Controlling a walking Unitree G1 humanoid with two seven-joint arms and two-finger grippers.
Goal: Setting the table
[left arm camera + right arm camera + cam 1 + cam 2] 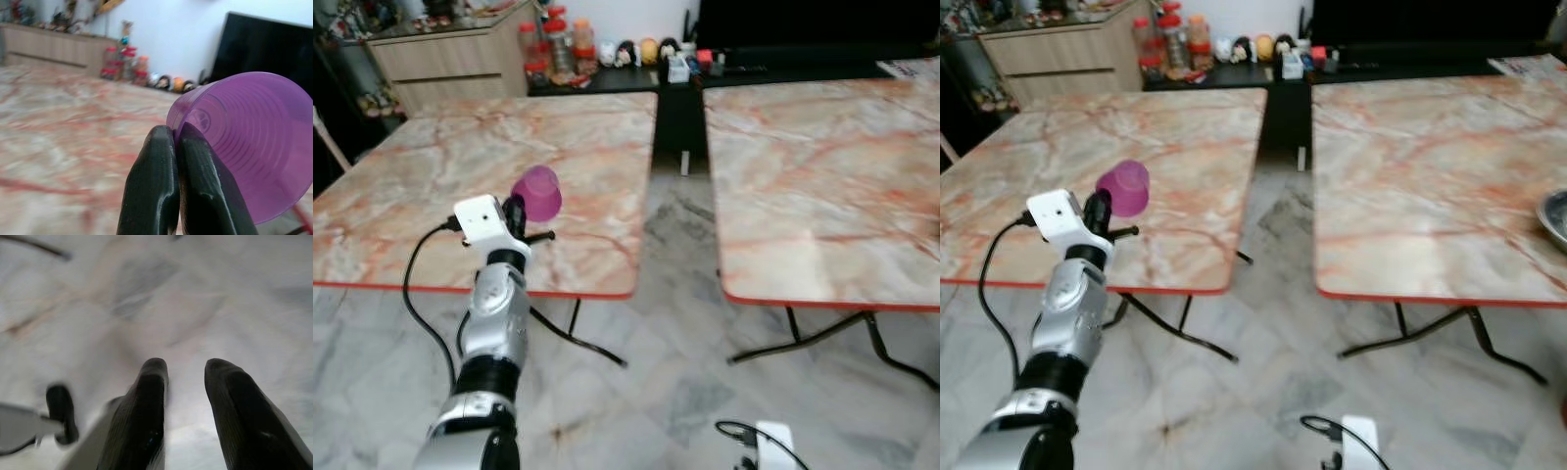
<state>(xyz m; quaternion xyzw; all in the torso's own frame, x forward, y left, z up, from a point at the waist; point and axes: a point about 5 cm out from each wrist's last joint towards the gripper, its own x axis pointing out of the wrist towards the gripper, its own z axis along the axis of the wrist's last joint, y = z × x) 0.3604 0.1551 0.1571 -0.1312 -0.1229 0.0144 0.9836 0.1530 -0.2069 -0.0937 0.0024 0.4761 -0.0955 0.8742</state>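
A translucent purple plastic cup (538, 192) lies tilted on its side in the air over the front part of the left marble table (431, 166). My left gripper (516, 209) is shut on the cup's rim, and its two black fingers (161, 186) pinch the cup wall (254, 142) between them. My right arm hangs low near the floor, with its white wrist camera (771, 441) at the bottom of the head view. The right gripper (186, 369) is open above the marble floor with nothing between its fingers.
A second marble table (822, 176) stands to the right, with a floor gap (680, 245) between the two tables. A metal bowl's rim (1555, 217) shows at the picture's right edge. A wooden cabinet (450, 59), jars (556, 44) and small figurines (636, 51) line the back wall.
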